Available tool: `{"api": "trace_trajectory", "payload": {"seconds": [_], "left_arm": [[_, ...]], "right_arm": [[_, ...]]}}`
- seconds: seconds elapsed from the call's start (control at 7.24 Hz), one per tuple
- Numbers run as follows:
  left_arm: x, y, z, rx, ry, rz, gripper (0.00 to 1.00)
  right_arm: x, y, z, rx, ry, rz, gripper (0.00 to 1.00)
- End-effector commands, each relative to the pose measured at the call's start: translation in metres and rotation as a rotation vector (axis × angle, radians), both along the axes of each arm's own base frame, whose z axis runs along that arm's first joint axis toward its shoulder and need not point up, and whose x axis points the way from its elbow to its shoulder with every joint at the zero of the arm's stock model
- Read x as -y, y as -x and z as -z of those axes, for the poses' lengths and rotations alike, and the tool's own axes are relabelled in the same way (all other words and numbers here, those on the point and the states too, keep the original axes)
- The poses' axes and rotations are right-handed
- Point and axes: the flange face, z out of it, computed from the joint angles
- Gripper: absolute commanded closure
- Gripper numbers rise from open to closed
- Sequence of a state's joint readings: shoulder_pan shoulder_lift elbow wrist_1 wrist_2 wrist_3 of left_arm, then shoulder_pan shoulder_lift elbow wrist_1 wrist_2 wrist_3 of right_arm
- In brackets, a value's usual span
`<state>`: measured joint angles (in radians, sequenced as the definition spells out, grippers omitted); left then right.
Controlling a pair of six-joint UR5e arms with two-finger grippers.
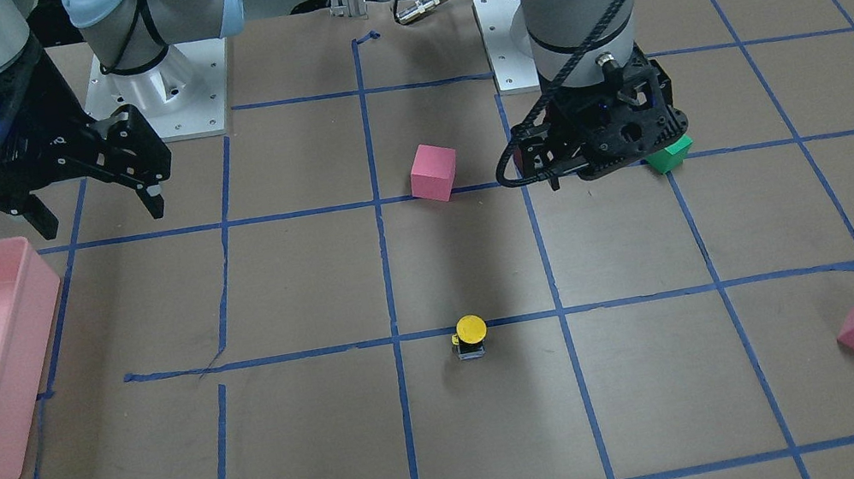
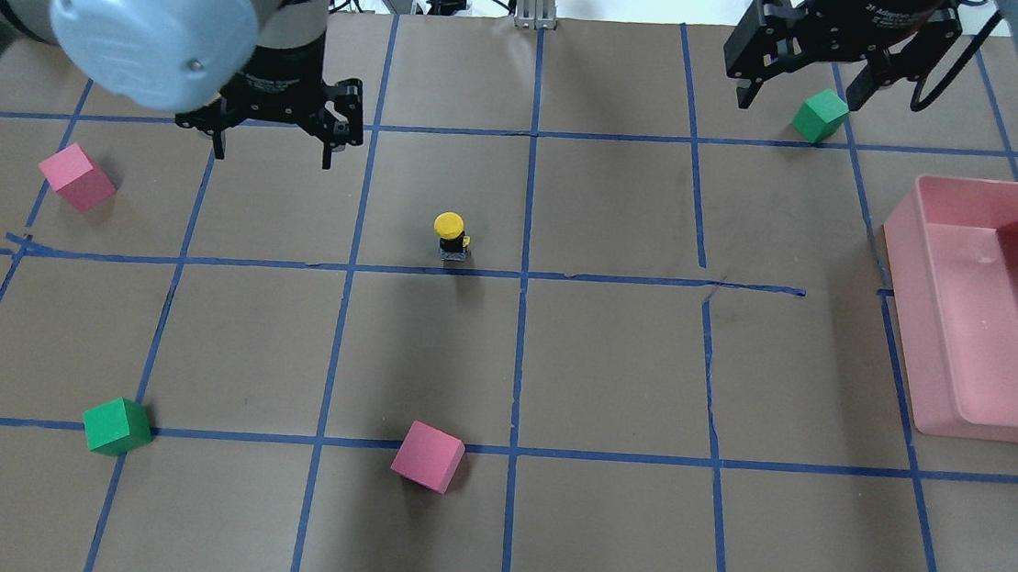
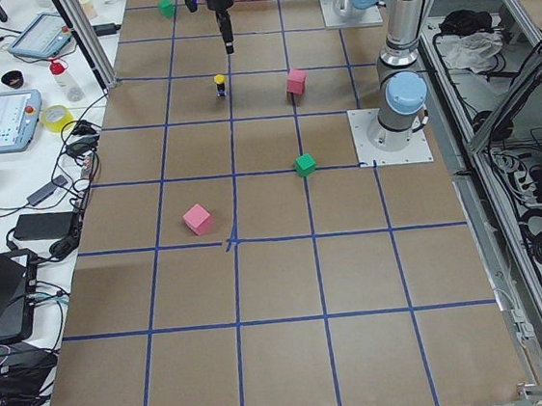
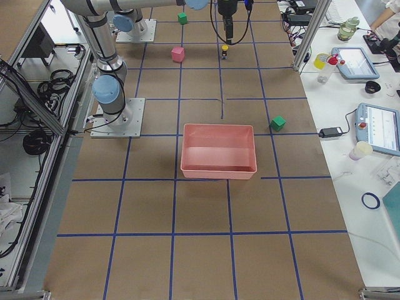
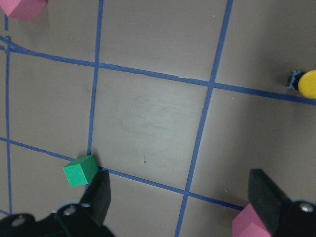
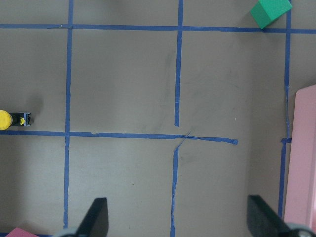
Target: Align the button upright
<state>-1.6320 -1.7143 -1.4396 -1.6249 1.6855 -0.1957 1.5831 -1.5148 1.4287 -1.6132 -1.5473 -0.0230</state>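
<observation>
Nearest the overhead lens: right arm, high over table (image 2: 611,378). Noted left fingers (image 5: 98,197) spread wide, holding nothing. Same for right fingers (image 6: 96,219), apart and empty, near pink bin (image 2: 987,300). Logged pink cube (image 2: 428,457) and green cube (image 2: 117,425) well clear. Found button (image 2: 449,236) mid-table beside a tape line, between arms, apart from both; looks upright already, yellow cap up. Judged tippy: tall on narrow base. Could topple it with a brushing descent or off-centre pinch; could lose it off the round cap if squeezed there.
</observation>
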Motion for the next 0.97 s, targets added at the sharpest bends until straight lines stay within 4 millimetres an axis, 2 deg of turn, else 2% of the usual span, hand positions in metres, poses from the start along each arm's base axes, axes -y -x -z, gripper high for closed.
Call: {"api": "trace_trajectory", "payload": {"seconds": [0.0,0.14,0.28,0.55,0.83], "left_arm": [[-0.001,-0.050,-0.010,-0.072,-0.021,-0.012,0.00],[-0.006,-0.057,-0.011,-0.069,-0.034,-0.021,0.00],[-0.006,-0.051,-0.017,-0.135,-0.014,-0.024,0.00],[-0.015,-0.053,-0.034,-0.102,0.028,-0.013,0.00],[-0.019,-0.052,-0.037,-0.105,0.038,-0.017,0.00]], "right_arm": [[-0.002,0.000,-0.004,-0.003,0.008,0.000,0.00],[-0.003,0.001,-0.003,-0.008,0.005,0.001,0.00],[-0.003,0.001,-0.003,-0.008,0.007,0.001,0.00],[-0.003,0.001,-0.002,-0.008,0.005,0.001,0.00],[-0.003,0.001,-0.001,-0.008,0.002,0.001,0.00]]}}
